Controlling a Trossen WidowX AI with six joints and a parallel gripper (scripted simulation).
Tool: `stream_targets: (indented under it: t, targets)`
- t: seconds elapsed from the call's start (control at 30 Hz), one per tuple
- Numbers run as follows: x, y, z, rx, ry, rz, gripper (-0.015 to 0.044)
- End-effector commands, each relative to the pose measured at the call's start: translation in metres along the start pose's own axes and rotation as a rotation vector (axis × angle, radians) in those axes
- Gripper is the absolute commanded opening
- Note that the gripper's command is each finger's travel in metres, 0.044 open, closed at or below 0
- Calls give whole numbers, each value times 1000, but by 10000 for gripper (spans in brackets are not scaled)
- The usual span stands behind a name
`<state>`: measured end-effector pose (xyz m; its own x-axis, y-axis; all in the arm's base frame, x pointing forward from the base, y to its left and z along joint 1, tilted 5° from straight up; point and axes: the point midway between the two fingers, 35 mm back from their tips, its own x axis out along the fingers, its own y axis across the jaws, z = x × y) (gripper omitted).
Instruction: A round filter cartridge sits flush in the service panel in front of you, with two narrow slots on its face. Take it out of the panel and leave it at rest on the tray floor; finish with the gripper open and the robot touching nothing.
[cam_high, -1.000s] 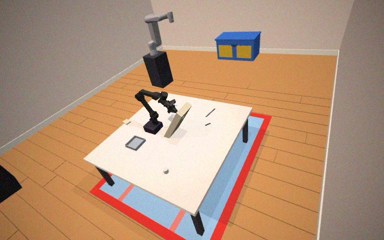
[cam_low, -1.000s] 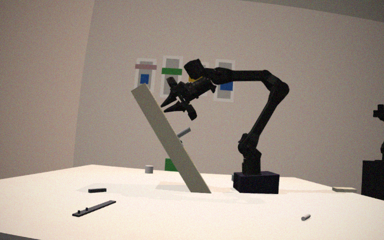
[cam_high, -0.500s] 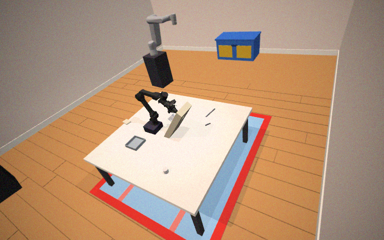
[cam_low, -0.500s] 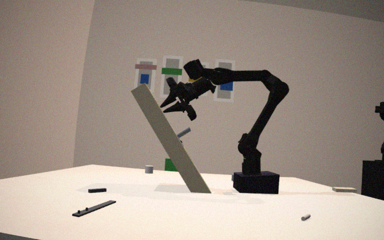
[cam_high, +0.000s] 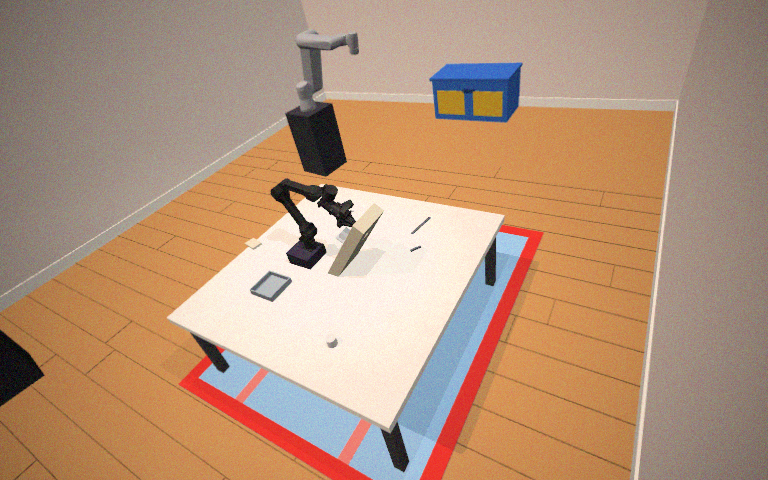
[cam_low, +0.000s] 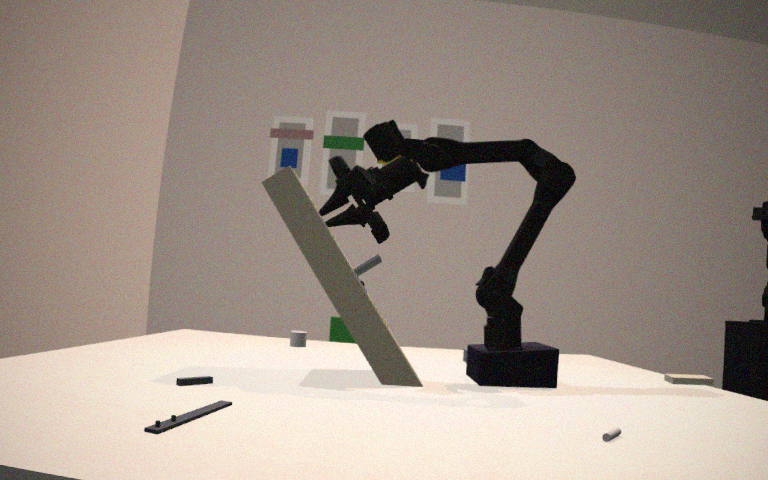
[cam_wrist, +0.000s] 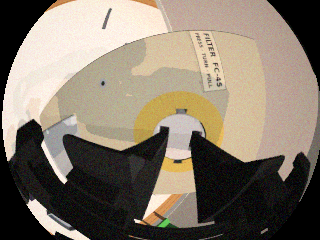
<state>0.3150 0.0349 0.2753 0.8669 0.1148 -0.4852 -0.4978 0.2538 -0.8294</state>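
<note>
From the top, the tan service panel (cam_high: 355, 240) is leaning on the white table (cam_high: 362, 316), and the gray tray (cam_high: 270, 285) is sitting nearer, left of it, with bare table around. From the side, the gripper (cam_low: 334, 211) is hovering just beside the panel's upper face, fingers partly apart, holding nothing. At the wrist, a label (cam_wrist: 210, 59) is reading "FILTER FC-45", with "PRESS · TURN · PULL" beneath; the round filter cartridge (cam_wrist: 179, 135) is sitting in its yellow ring (cam_wrist: 148, 127), showing between the fingertips.
</note>
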Motion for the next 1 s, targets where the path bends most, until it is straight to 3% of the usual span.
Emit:
stream_targets:
  t: [0.0, 0.97]
  targets:
    - [3, 0, -1, 4, 4, 0, 106]
    - [11, 0, -1, 4, 4, -1, 106]
